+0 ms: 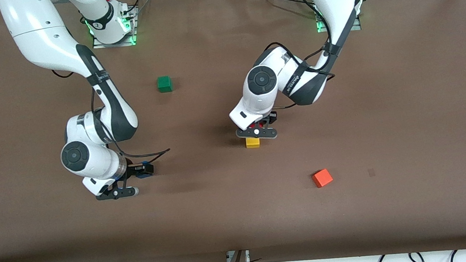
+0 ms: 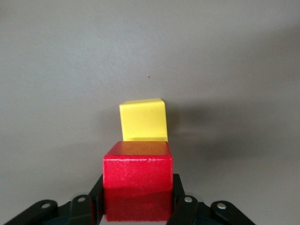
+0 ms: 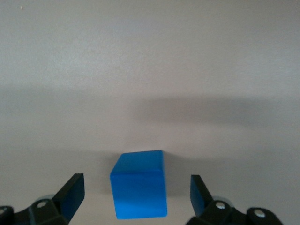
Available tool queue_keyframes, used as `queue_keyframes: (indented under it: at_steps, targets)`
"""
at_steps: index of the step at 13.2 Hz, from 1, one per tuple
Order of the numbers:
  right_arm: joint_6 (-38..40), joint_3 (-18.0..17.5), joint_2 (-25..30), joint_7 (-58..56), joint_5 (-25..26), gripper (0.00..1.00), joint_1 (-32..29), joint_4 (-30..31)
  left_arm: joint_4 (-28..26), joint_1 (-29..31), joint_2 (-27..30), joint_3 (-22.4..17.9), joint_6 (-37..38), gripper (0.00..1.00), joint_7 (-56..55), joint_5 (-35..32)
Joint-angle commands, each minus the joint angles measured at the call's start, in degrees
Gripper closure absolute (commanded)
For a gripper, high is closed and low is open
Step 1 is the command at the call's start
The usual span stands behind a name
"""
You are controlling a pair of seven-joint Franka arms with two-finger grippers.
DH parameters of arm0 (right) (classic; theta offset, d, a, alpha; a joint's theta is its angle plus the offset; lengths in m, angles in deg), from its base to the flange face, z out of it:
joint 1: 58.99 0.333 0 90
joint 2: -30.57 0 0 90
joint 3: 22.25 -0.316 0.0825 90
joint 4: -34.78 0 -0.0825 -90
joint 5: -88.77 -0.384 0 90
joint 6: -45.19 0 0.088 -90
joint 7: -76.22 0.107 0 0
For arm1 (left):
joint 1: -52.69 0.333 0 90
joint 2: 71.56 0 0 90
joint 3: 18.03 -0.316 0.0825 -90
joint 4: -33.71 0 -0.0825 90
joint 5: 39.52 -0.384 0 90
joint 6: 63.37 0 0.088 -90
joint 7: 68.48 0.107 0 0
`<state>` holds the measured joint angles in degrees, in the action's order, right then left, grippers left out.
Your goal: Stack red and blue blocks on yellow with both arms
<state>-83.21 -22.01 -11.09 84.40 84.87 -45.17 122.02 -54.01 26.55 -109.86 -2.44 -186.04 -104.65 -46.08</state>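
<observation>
Two arms: both reach down over the brown table (image 1: 408, 131), each with its gripper low above the surface.
Left gripper (image 1: 257, 133): fingers (image 2: 180, 206) clamped on the red cube, poised over the yellow cube.
Red cube (image 2: 138, 180): held between the left gripper's pads, almost hidden under the wrist from the front; whether it touches the yellow cube cannot be told.
Yellow cube (image 1: 253, 142): on the table near the middle, just under the left gripper; seen in the left wrist view (image 2: 143, 120) next to the red cube.
Right gripper (image 1: 118, 193): low toward the right arm's end of the table, fingers (image 3: 70, 193) spread wide above the blue cube without touching it.
Blue cube (image 3: 139, 183): on the table below the right gripper's open fingers.
Green cube (image 1: 164, 84): alone, farther from the front camera than the yellow cube.
Orange cube (image 1: 322, 178): alone, nearer to the front camera, toward the left arm's end.
</observation>
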Motion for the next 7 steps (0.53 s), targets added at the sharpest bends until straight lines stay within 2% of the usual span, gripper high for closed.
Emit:
queue_keyframes:
  at_steps: [1, 3, 7]
  targets:
    - [-3.8, 0.0, -0.3, -1.6, -0.2, 0.0, 1.1, 2.9, 1.5, -2.1, -1.1, -0.9, 0.5, 1.0, -0.8, -2.9]
    - [-4.2, 0.0, -0.3, -4.2, -0.1, 0.02, 1.1, 3.4, 1.6, -2.1, -1.9, -1.0, 0.3, 1.0, -0.8, -4.7]
    - [-3.8, 0.0, -0.3, -5.1, -0.3, 0.37, 0.9, 3.9, 4.1, -2.2, -4.0, -1.1, 0.0, 1.0, -0.8, -6.2]
